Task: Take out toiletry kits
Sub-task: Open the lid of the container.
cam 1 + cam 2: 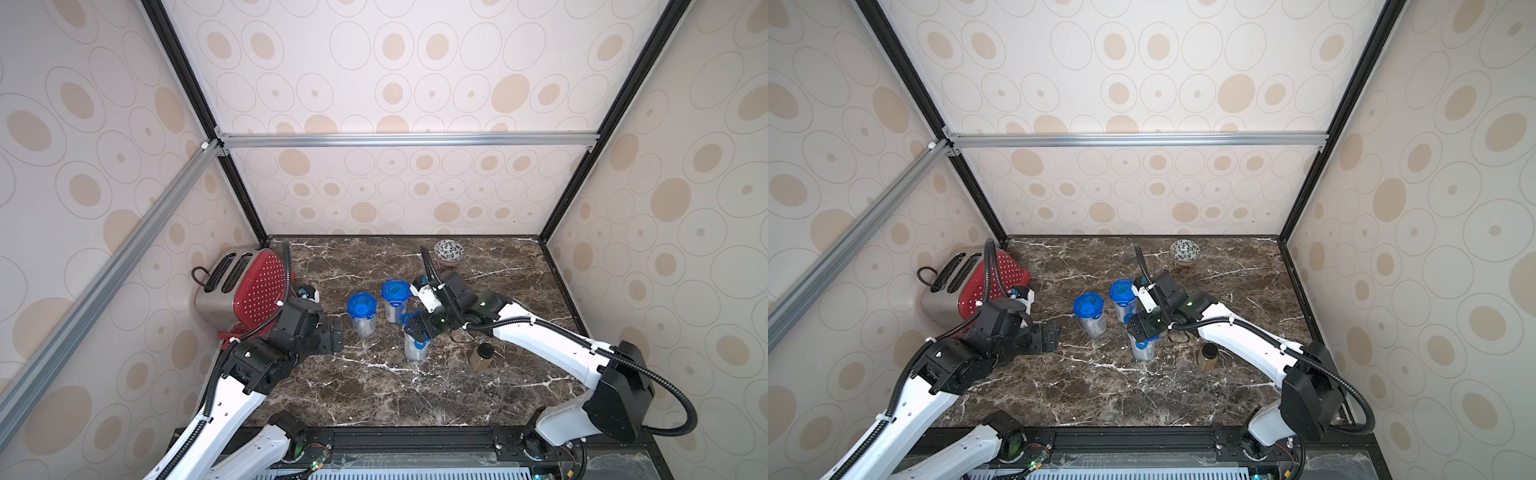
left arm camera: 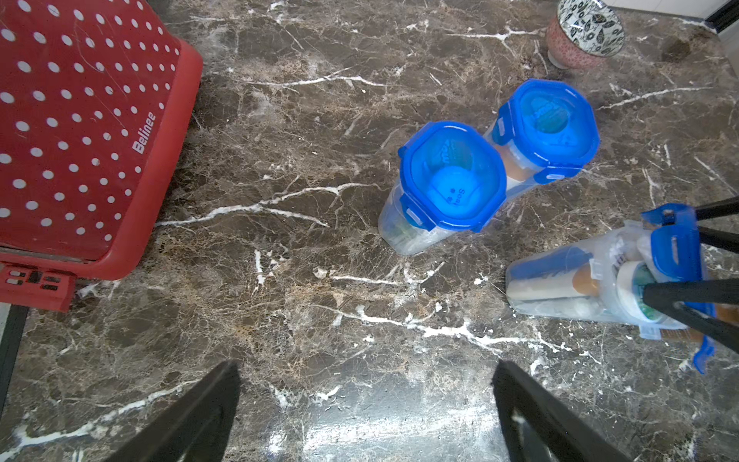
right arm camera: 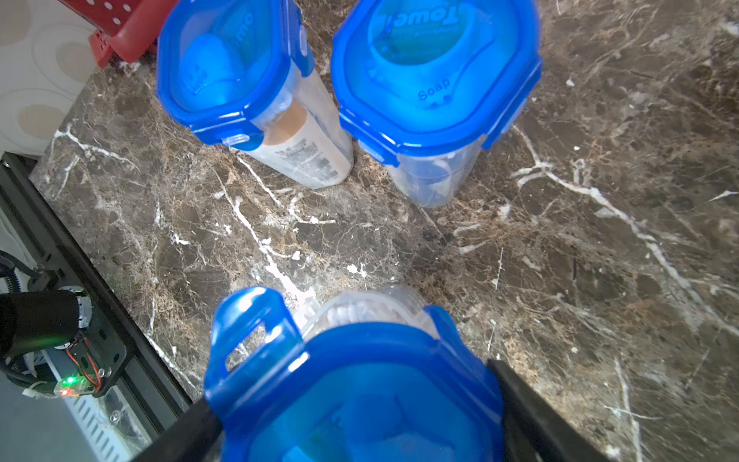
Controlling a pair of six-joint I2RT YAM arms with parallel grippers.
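Blue lid of near jar clamped in right claw, left claw spread wide, empty, above marble counter

Marble surface bearing a red dotted toaster at left, clear blue-lidded jars centrally, a patterned bowl at the back, a small brown jar at right

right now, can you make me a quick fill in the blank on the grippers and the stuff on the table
The right gripper grips the nearest jar by its blue ___.
The left gripper is open and holds ___.
The toaster has a ___ side with white dots.
The small brown jar stands on the robot's ___ side.
Missing words: lid, nothing, red, right.
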